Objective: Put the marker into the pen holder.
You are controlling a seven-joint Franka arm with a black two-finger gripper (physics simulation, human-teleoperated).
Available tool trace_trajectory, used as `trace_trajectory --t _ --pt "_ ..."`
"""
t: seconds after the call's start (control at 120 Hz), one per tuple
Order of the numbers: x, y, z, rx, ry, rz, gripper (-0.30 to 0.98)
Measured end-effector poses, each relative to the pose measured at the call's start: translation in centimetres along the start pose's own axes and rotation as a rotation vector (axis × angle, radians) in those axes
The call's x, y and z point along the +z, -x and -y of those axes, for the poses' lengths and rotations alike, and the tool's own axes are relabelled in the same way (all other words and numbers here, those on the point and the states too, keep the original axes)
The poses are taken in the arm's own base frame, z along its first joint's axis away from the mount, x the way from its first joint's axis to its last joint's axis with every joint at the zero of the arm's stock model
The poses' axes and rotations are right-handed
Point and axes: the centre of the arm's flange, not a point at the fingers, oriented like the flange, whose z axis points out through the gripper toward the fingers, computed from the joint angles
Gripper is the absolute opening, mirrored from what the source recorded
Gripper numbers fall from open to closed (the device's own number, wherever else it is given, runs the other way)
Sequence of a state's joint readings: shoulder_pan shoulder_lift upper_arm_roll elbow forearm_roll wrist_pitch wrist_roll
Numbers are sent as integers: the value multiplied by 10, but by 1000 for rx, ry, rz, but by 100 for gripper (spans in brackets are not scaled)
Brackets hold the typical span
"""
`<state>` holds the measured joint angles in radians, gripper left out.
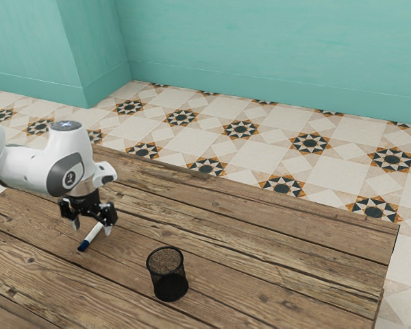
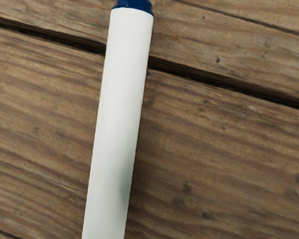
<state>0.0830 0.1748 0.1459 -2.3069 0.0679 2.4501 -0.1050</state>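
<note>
Wooden table (image 1: 246, 288), broad worn planks, takes up the near part of the scene. Standing upright on it, near side, around the middle of the exterior view's width: pen holder (image 1: 156, 279), black mesh, round, open at the top.

Robot arm (image 1: 24, 168), white with dark grey panels, enters from the exterior view's left and bends down toward the boards. Black gripper (image 1: 92, 229) at its end points downward, low over the table, farther from the camera than the pen holder and well to the exterior view's left of it.

State of jaws: parted wide, one finger on either side of the marker (image 1: 92, 236), nothing clamped. Contact between a single finger and the marker is hard to judge from where I stand.

Marker: white barrel, dark blue end (image 1: 84, 245). Found on the table under the hand, apart from the pen holder; blue end toward the near left of the exterior view, white part running toward the far right, between the fingers. Wrist view: white barrel close beneath the hand, crossing a dark gap (image 2: 199, 74) between planks; soft shadow along part of the barrel.

Background: patterned tile floor (image 1: 205, 127) beyond the table, teal wall (image 1: 260, 48) at the far side.
</note>
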Motion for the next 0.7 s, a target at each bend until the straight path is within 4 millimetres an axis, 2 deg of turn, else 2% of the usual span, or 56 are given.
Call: trace_trajectory --t 0.283,0.45,0.558,0.7 --pt "12 -39 6 66 43 -57 69" --pt "12 -38 22 91 63 -62 69" --pt "13 -35 25 121 73 -54 68" --pt "12 -33 25 165 81 -42 47"
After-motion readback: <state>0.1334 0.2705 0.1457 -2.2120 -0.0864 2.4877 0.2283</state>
